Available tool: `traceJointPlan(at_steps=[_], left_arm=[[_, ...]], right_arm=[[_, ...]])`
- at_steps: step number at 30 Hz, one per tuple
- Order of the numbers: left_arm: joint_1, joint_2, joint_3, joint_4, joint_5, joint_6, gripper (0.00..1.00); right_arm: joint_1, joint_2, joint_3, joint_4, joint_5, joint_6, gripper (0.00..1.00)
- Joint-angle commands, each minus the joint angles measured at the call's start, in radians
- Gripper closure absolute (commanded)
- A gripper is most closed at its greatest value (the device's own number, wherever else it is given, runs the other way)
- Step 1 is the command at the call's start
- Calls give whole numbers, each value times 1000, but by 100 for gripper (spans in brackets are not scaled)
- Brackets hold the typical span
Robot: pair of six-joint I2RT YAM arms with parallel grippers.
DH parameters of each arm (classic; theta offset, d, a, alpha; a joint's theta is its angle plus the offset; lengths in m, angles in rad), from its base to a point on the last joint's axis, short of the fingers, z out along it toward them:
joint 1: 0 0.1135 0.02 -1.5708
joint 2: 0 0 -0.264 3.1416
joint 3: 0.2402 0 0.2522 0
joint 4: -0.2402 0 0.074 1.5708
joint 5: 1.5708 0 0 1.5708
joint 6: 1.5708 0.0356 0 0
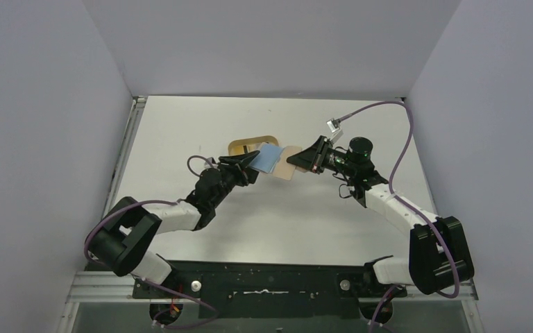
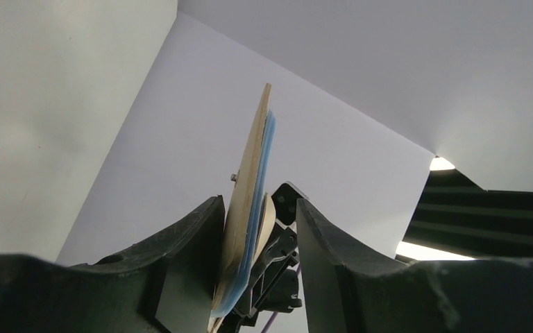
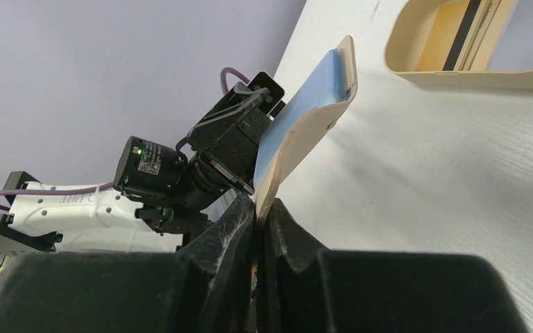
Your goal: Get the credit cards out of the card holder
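Right fingers (image 3: 222,243) clamp the holder (image 3: 305,132) by its tan flap; left fingers (image 2: 194,236) stand apart astride it, tray (image 1: 239,146) at 11 o'clock. Light, floppy, it likely needs edge grips.

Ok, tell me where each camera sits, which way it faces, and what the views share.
Top: above and behind the robot, looking down on the table; left arm and right arm show whole, left gripper and right gripper meeting at the wallet.
Left wrist: behind its own fingers, facing along the edge-on wallet, right gripper behind it.
Right wrist: behind its own fingers pinching the wallet, facing the left arm and tray.
Shared: all three show the wallet; top and right wrist show the tray.
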Motion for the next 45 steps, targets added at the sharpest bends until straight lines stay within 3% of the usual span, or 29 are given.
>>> traceJointPlan(at_steps=[1,18,27,45], left_arm=[[15,-64,7,-41,-11,-50,60],[34,-155,18,-184,-6,9,63],[34,-186,16,-223,-18,29,73],[35,-223,0,-262,-51,38,81]], right_arm=[[-7,-41,8,45,-28,-11,100],[-6,-48,0,52,-35,-9,100],[-7,-51,-3,59,-38,-4,100],[-7,-54,-13,65,-43,-2,100]])
